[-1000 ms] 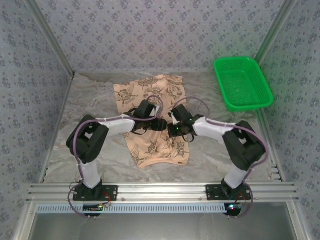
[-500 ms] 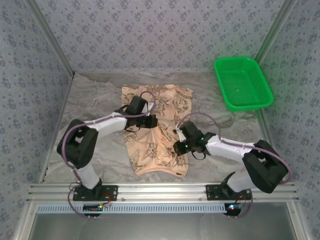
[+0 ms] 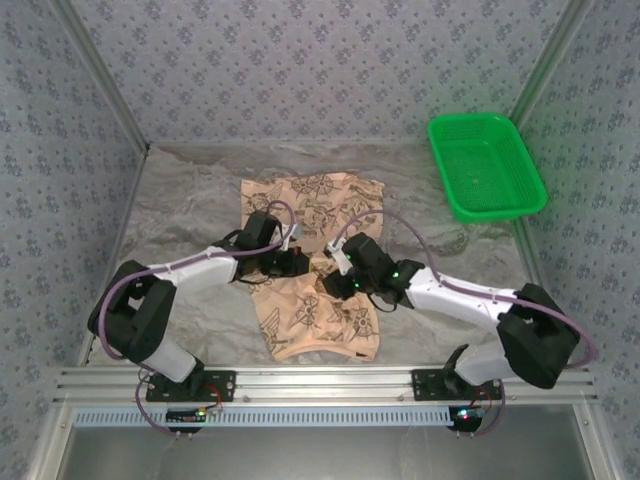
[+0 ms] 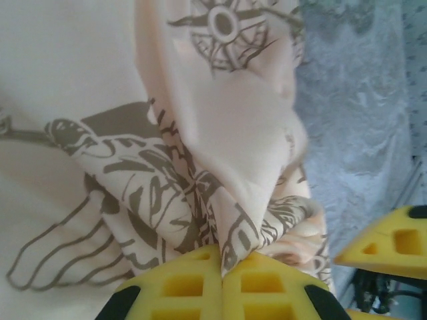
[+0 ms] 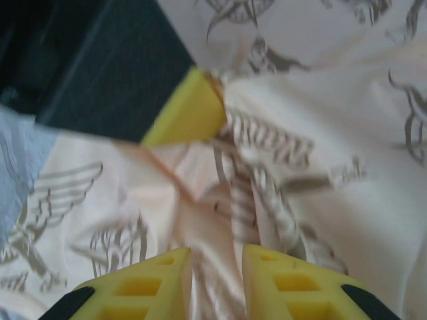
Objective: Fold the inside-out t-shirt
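T-shirt point(image 4: 220, 133) cloth is pinched in the clamped left gripper point(image 4: 222, 270). Right gripper point(image 5: 217, 267) fingers stand narrowly apart astride a fold.

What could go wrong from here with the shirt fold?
1. Left tool is clamped on a bunched ridge of the t-shirt; pulling may drag several layers and wrinkle it.
2. Right tool, jaws parted, sits right beside it; the two may collide or snag cloth.

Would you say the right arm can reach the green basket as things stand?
Probably yes: nothing stands between it and the green basket, though the right gripper hangs over the t-shirt.
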